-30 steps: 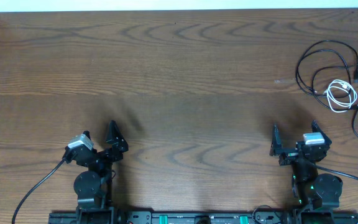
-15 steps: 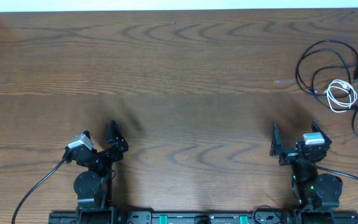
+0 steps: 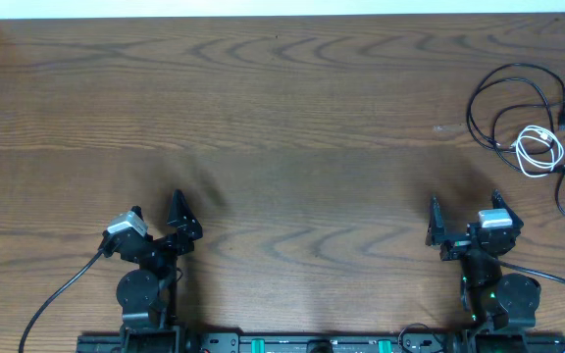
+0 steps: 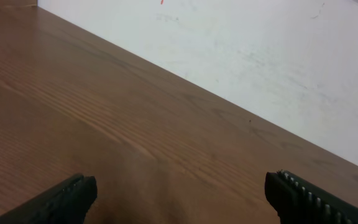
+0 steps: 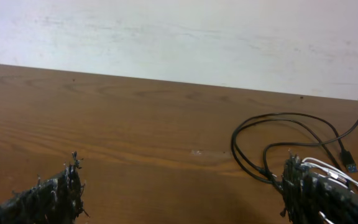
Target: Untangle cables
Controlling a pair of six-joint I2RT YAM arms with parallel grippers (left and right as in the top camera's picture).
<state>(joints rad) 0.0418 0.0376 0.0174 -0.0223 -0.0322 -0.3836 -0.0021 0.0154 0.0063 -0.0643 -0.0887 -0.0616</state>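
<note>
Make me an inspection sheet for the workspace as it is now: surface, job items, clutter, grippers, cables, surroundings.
Surface: wood table, bare across the middle and left.
Job's things: black cables looped at the far right edge, not yet separated; white cable coiled among them.
Clutter: nothing seen.
Grippers: left gripper open, empty, near the front edge; right gripper open, empty, in front of the cable pile and apart from it.
Cables: arm wires trail from each wrist toward the front edge.
Surroundings: white wall beyond the table's far edge.
</note>
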